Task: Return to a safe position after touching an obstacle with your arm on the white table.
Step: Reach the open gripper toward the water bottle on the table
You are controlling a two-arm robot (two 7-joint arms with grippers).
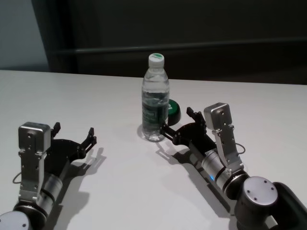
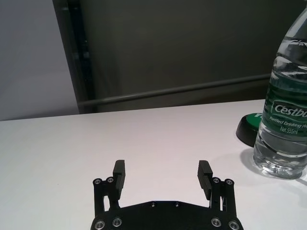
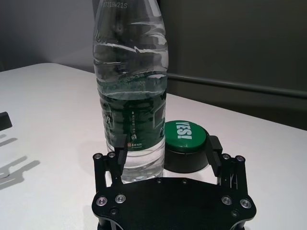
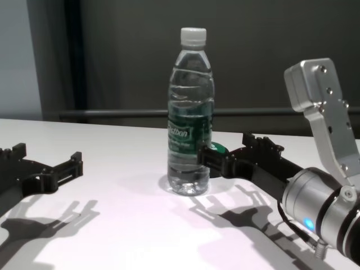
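The obstacle, a tall clear water bottle (image 1: 156, 103) with a white cap and dark green label, stands upright mid-table on the white table (image 1: 86, 96). My right gripper (image 1: 178, 121) is open and empty, low over the table just right of the bottle's base. One finger (image 3: 122, 152) lies against or very near the bottle (image 3: 130, 96); I cannot tell whether they touch. My left gripper (image 1: 74, 132) is open and empty, low at the table's left, well apart from the bottle (image 2: 288, 120). The chest view shows the bottle (image 4: 191, 129) and right gripper (image 4: 226, 149) side by side.
A low black puck with a green top (image 1: 173, 109) sits just behind and right of the bottle, beyond the right gripper's fingers; it also shows in the right wrist view (image 3: 186, 143). A dark wall with a rail runs behind the table's far edge.
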